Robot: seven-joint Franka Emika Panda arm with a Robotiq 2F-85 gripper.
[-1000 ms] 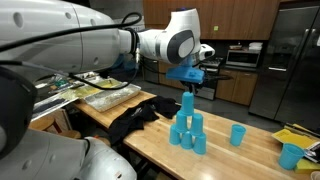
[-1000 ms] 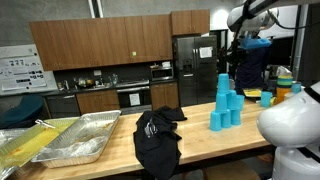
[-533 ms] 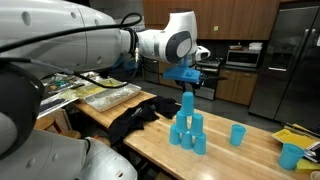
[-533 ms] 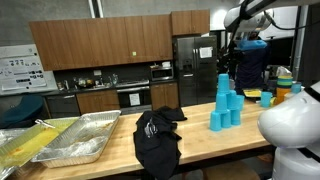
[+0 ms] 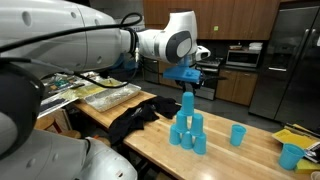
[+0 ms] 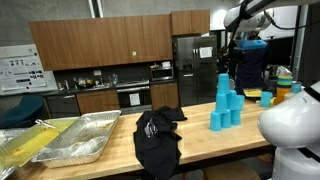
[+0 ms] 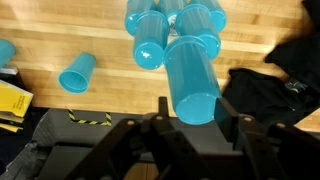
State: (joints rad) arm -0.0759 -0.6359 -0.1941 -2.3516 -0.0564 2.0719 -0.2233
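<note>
A stack of blue plastic cups (image 5: 187, 130) stands as a pyramid on the wooden table (image 5: 250, 150); it also shows in the other exterior view (image 6: 226, 108). The top cup (image 7: 190, 75) stands upside down on the stack. My gripper (image 7: 192, 106) hangs just above that cup (image 5: 187, 99), its fingers spread on either side of the upturned base without clearly touching it. In the exterior view my gripper (image 5: 188, 80) holds nothing.
Two loose blue cups (image 5: 237, 134) (image 5: 290, 155) stand on the table beyond the stack; one (image 7: 77, 72) shows upright in the wrist view. A black cloth (image 5: 135, 120) lies beside the stack. Metal trays (image 6: 70, 140) sit further along. A yellow item (image 7: 12, 100) lies near the edge.
The arm has shifted very slightly; the gripper stays above the top cup. The cups have not moved.
</note>
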